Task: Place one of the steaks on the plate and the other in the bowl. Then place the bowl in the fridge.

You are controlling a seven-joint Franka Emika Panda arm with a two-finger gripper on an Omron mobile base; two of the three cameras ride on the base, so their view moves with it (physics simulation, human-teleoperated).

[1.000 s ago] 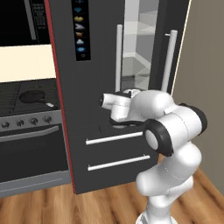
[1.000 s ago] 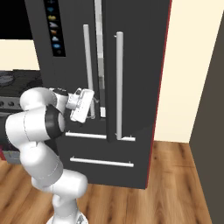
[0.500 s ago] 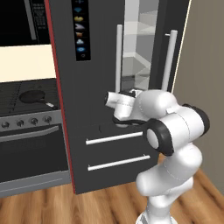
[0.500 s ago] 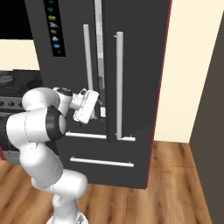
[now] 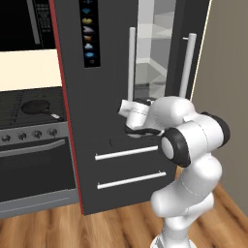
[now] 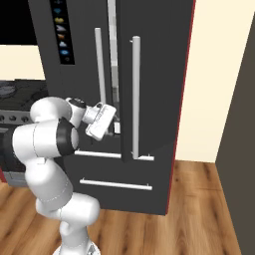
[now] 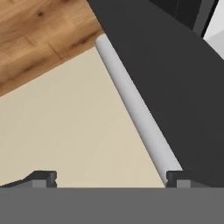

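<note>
The dark fridge point(image 5: 109, 97) stands in front of me with its right door point(image 6: 159, 74) slightly ajar. Glass shelves point(image 5: 152, 48) show through the gap. My gripper point(image 6: 117, 128) is low at that gap, between the two vertical silver handles point(image 6: 135, 94). In the hand view my gripper point(image 7: 111, 177) is open. The silver bar handle point(image 7: 135, 109) runs diagonally down to just beside the right fingertip point(image 7: 177, 177), and nothing is held. In the left base view the gripper point(image 5: 127, 106) sits at the door edge. The steaks, the plate and the bowl are out of view.
Left of the fridge is a black stove with a dark frying pan point(image 5: 34, 107) over an oven door point(image 5: 34, 160). Two drawer handles point(image 5: 128, 152) cross the fridge's lower front. A beige wall point(image 6: 214, 99) and wood floor point(image 6: 199, 199) lie to the right.
The hand has edged slightly to the right, toward the ajar door's handle. The door gap looks the same and the jaws have stayed open.
</note>
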